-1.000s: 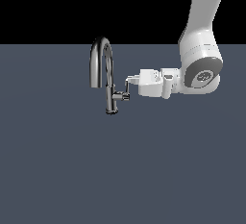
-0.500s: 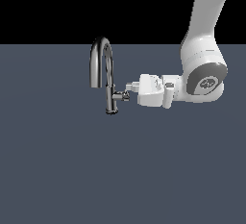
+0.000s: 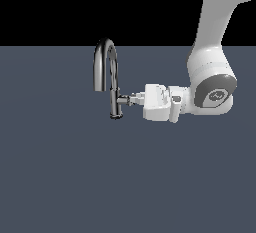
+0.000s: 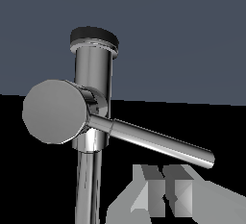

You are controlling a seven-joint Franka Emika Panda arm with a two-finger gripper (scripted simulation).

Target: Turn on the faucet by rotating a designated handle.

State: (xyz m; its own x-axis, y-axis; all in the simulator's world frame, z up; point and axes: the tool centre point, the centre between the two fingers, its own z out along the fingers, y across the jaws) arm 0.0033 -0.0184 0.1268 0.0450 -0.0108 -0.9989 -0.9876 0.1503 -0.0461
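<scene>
The faucet (image 3: 114, 77) is a dark chrome tap with a tall arched spout, standing on the grey-blue surface. Its handle (image 3: 125, 99) branches off the lower body toward the exterior view's right. My gripper (image 3: 136, 98) reaches in horizontally from the right, fingertips at the handle's outer end. In the wrist view the faucet's body (image 4: 93, 74) carries a stub with a round end cap (image 4: 52, 111), and the thin lever (image 4: 153, 141) slants out from it. My gripper (image 4: 163, 190) has its fingers (image 4: 180, 192) pressed together just beside the lever, holding nothing.
The white arm (image 3: 212, 84) comes down from the top at the exterior view's right. The flat grey-blue surface (image 3: 75, 177) spreads around the faucet, with black background behind it.
My gripper and wrist have dropped lower in the exterior view, from above the handle's level to level with it. The faucet's spout has not moved.
</scene>
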